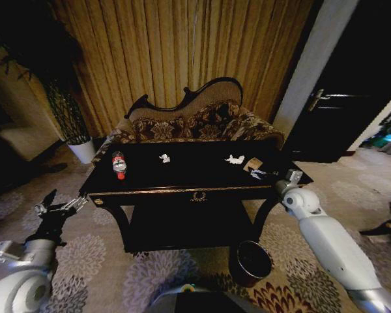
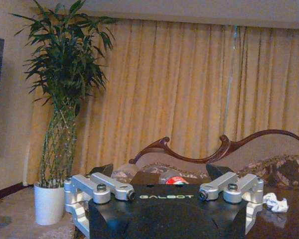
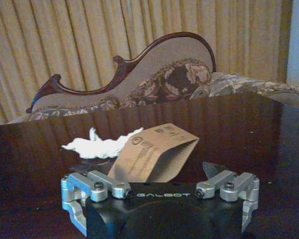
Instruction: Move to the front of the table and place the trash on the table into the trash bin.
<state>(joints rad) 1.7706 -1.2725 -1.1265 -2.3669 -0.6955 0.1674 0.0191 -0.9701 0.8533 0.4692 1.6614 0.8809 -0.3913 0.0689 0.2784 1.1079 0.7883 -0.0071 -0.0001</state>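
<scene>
Our right gripper (image 1: pixel 268 175) hovers spread wide at the table's (image 1: pixel 182 171) right end, just short of a brown cardboard sleeve (image 3: pixel 157 152) and crumpled white paper (image 3: pixel 97 146) beside it.

Your left gripper (image 1: pixel 60 207) is held level at about eight o'clock, fingers spread wide, arm bent at the elbow. Your right gripper (image 1: pixel 268 174) is reaching forward at about three o'clock, fingers parted, forearm stretching up from five o'clock.

On the glossy black bench (image 1: pixel 182 175), a red-labelled bottle (image 1: pixel 119 164) lies at the left, white paper scraps (image 1: pixel 164 158) in the middle and at the right (image 1: pixel 234 159). The maroon trash bin (image 1: pixel 251 263) stands on the floor, near right.
</scene>
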